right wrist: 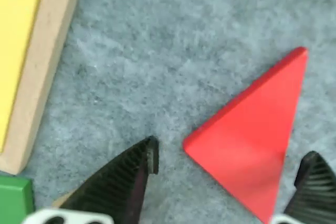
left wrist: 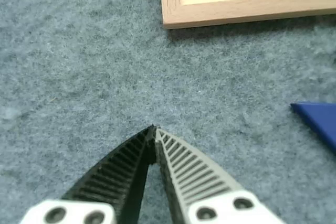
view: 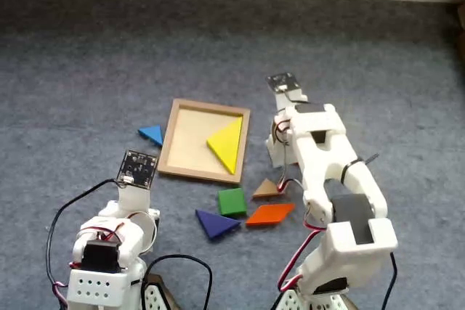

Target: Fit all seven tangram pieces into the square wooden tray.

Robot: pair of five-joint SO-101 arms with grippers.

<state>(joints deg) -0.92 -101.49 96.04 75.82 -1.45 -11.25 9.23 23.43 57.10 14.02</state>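
Observation:
The square wooden tray (view: pixel 173 152) lies mid-table with a yellow triangle (view: pixel 227 143) in its right half. My right gripper (right wrist: pixel 232 157) is open just right of the tray, its two fingers on either side of a red triangle (right wrist: pixel 252 140) lying on the carpet. My left gripper (left wrist: pixel 154 130) is shut on nothing, low over bare carpet a little short of the tray's near-left corner (left wrist: pixel 170 19). A small blue triangle (view: pixel 151 134) sits left of the tray. In front of it lie a green square (view: pixel 232 202), a dark blue triangle (view: pixel 216 223), an orange parallelogram (view: pixel 270 213) and a tan triangle (view: pixel 266 189).
Grey carpet covers the whole table. The right arm (view: pixel 327 165) stretches along the tray's right side, above the loose pieces. The left arm (view: pixel 116 241) stays at the near-left corner, with cables trailing beside it. The far half of the table is open carpet.

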